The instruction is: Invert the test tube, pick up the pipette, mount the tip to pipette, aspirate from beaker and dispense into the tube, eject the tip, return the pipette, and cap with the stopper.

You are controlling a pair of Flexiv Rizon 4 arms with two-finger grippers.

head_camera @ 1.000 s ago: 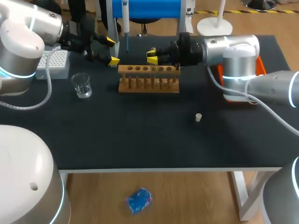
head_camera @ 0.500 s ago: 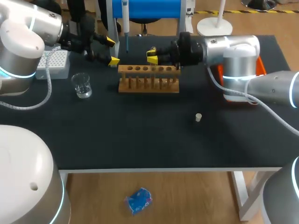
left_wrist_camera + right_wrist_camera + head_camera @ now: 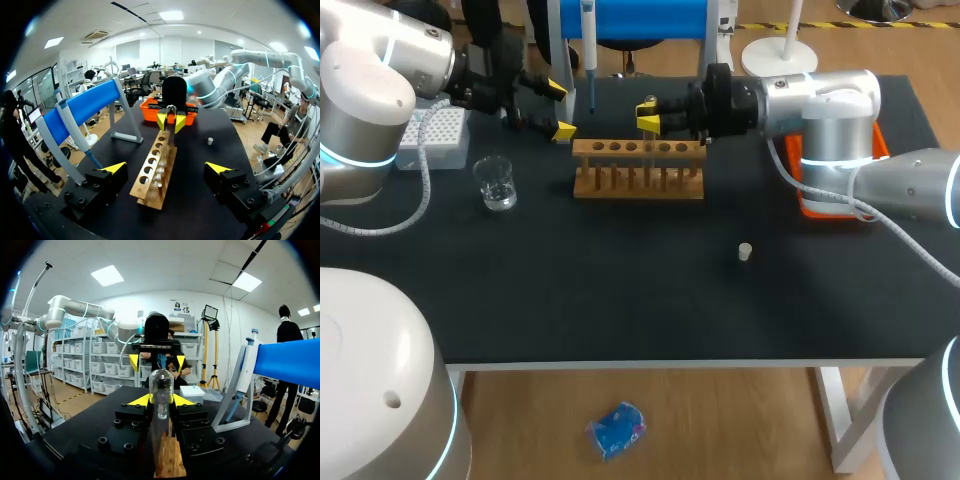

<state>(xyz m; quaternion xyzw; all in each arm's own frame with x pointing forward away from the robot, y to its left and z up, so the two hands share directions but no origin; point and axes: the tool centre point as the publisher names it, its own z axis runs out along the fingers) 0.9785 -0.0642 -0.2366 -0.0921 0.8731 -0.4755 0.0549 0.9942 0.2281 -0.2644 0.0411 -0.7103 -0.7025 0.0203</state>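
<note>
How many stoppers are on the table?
1. The stopper sits alone on the table, nearer the robot than the rack and right of it. The right pincer holds a test tube, no stopper; none looks hidden.

The table [image 3: 620, 300] is matte black, the rack [image 3: 638, 170] pale tan wood. The left gripper [image 3: 558, 110] and right gripper [image 3: 647, 117] are black with bright yellow tips. The test tube [image 3: 161, 390] and beaker [image 3: 495, 184] are clear, the stopper [image 3: 745, 251] off-white, the tray [image 3: 817, 208] orange.

The head camera is looking down on the table [image 3: 620, 300] from behind. The two wrist cameras are facing each other, close, both showing the wooden rack [image 3: 156, 172].
</note>
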